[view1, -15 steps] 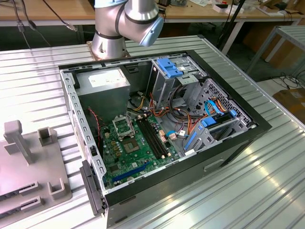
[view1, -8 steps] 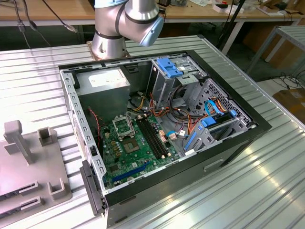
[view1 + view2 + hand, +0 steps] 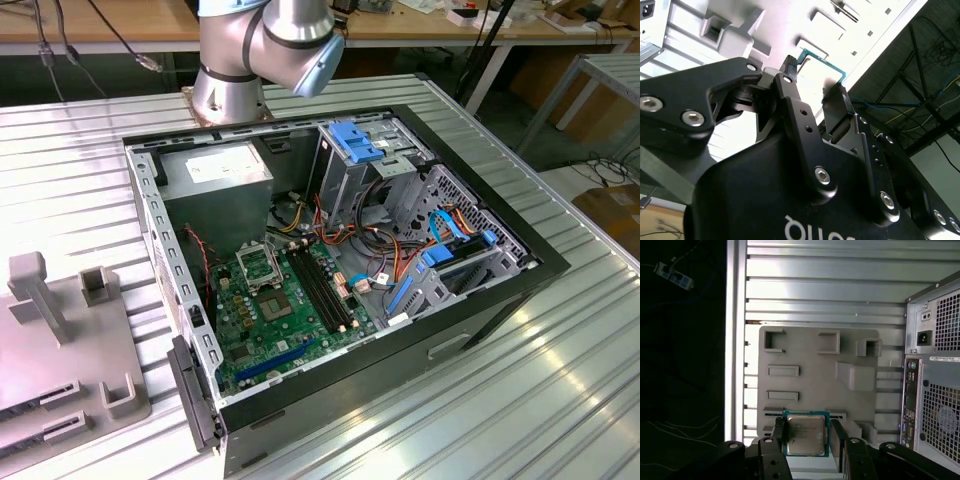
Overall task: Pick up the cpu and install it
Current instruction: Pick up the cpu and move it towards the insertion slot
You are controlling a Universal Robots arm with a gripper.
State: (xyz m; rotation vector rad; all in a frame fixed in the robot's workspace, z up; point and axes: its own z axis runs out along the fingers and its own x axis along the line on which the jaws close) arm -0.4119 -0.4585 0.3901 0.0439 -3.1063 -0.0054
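Observation:
The cpu (image 3: 805, 434), a small square chip with a silver-grey top and a green edge, sits between my gripper's (image 3: 807, 435) two black fingers (image 3: 779, 437), high above the grey fixture plate (image 3: 815, 370). In the second wrist view the fingers (image 3: 790, 75) close on the cpu's green edge (image 3: 812, 55), with my gripper (image 3: 815, 77) shut on it. In the exterior view the open computer case (image 3: 480, 310) lies on the table, its green motherboard (image 3: 290, 320) facing up with the square metal socket frame (image 3: 258, 265) on it.
The grey fixture plate (image 3: 60, 350) with raised blocks lies on the ribbed metal table (image 3: 560, 380) at the exterior view's left, beside the case. The arm's base (image 3: 235, 60) stands behind the case. Drive cages and cables (image 3: 400, 220) fill the case's other half.

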